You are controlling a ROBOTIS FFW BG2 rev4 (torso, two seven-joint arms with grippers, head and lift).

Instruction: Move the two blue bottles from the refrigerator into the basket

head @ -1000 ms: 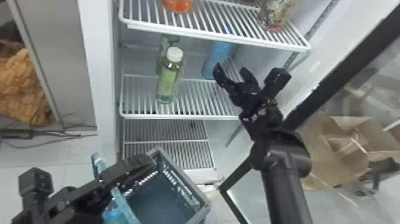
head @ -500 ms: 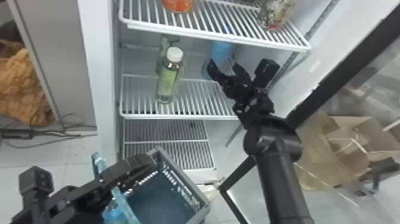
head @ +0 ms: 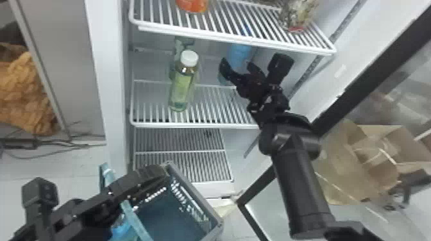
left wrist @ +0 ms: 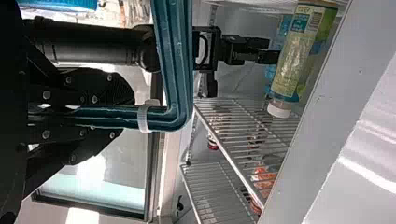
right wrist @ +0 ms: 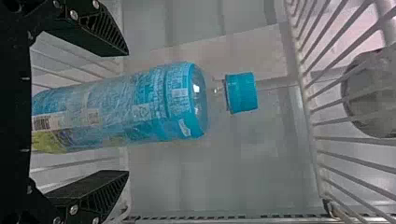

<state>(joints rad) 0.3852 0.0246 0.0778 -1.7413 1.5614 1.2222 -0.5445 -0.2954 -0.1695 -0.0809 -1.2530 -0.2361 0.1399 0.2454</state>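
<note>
Blue bottle: here it is, upright on the refrigerator's middle shelf, the blue bottle (right wrist: 159, 107) with its blue cap (right wrist: 242, 92), clear gaps on both sides of it.
Right tool: right there at the bottle, the right tool (head: 237, 66) has its two black fingers spread wide, one on either side, neither one touching.
Middle shelf: the white wire middle shelf (head: 192, 125) also carries a green bottle (head: 182, 91) with a white cap, upright and nearer the front, and a second greenish bottle (head: 180, 46) just behind it.
Upper shelf: over the bottles comes the upper shelf (head: 224, 37), with an orange container (head: 192, 5) towards the left and a jar-like item (head: 296, 17) with red at its base towards the right.
Basket: down in front of the refrigerator, it's the grey basket (head: 195, 194); something blue (head: 120, 229) shows beside its handle, partly hidden, too little of it to name.
Left tool: and here's the left tool (head: 150, 178), fingers together, clamped on the basket's teal handle (left wrist: 173, 60).
Door side: the glass door stands open on the right, brown paper bags (head: 372, 160) beyond it.
Far left: crumpled orange-brown material (head: 25, 96) sits past the refrigerator's side, dark cables (head: 41, 145) on the floor near it.
</note>
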